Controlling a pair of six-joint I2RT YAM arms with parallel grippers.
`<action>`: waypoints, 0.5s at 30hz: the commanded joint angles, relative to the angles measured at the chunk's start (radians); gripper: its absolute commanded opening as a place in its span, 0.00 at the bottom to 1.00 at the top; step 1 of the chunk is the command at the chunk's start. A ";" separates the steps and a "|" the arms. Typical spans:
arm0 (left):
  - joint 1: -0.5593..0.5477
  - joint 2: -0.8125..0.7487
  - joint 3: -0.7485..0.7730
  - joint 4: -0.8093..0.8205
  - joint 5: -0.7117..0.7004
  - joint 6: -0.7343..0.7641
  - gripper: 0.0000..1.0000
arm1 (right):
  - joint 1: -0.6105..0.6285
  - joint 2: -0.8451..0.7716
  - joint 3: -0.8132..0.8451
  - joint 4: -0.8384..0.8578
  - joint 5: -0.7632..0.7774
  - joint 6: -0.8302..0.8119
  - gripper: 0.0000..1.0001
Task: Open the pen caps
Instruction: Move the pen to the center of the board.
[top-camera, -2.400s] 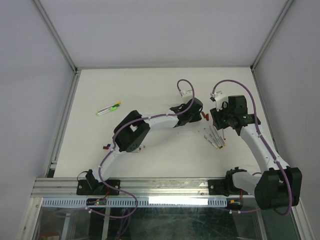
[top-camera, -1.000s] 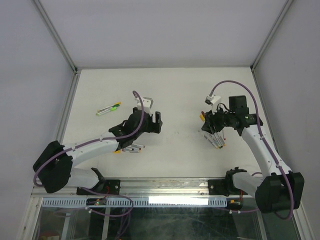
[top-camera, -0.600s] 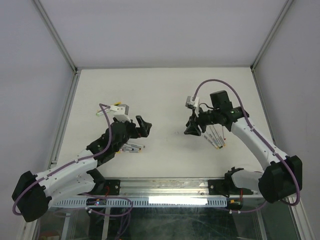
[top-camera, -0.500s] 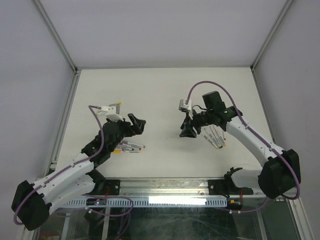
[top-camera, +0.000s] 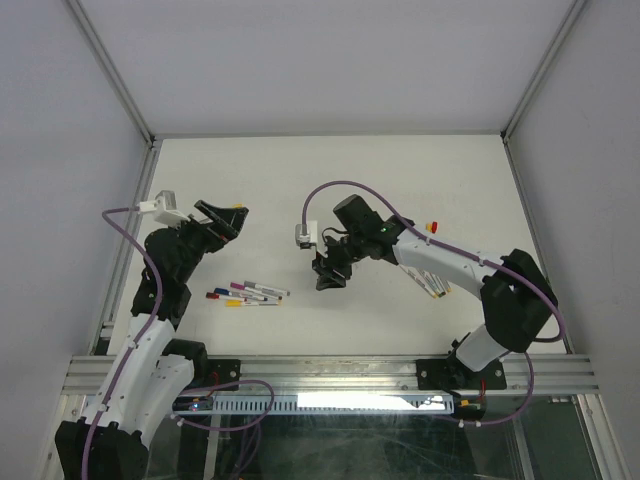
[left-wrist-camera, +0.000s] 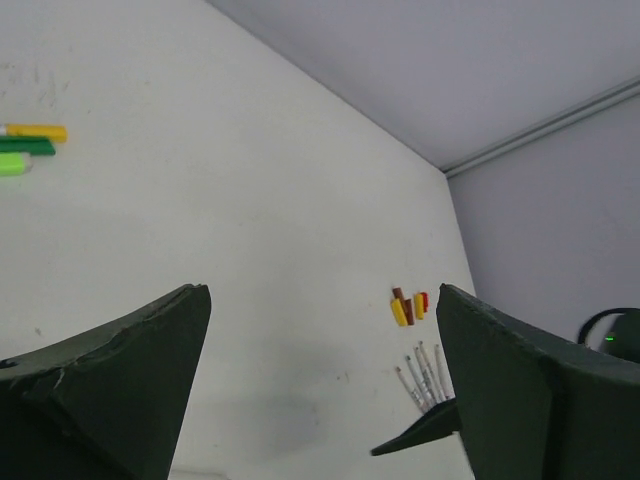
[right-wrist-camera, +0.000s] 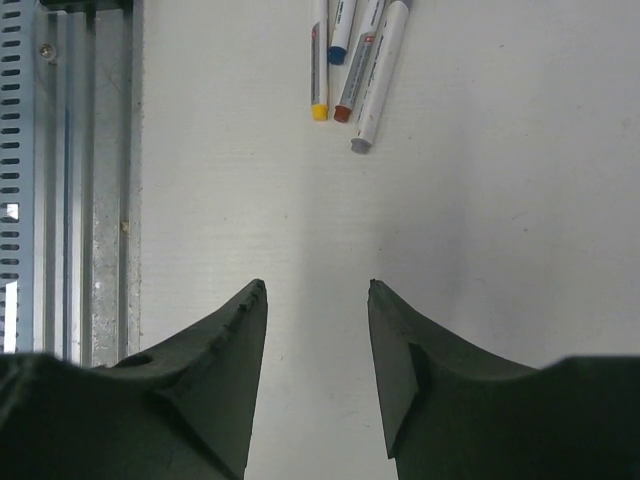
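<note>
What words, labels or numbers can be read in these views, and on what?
None can be read.
The pens in the right wrist view carry small printed marks on their barrels, too small and blurred to read.
The rail shows no writing.

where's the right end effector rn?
Top view: the right end effector hovers over the middle of the table, just right of the pens lying left of centre. Its wrist view shows their ends just ahead.
</note>
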 joint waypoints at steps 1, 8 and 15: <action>0.024 -0.050 0.215 -0.064 0.121 0.064 0.99 | 0.042 0.055 0.078 0.104 0.094 0.091 0.47; 0.025 -0.079 0.362 -0.314 0.002 0.342 0.99 | 0.110 0.180 0.150 0.113 0.194 0.153 0.47; 0.026 -0.095 0.292 -0.372 -0.129 0.453 0.99 | 0.151 0.289 0.252 0.076 0.268 0.209 0.47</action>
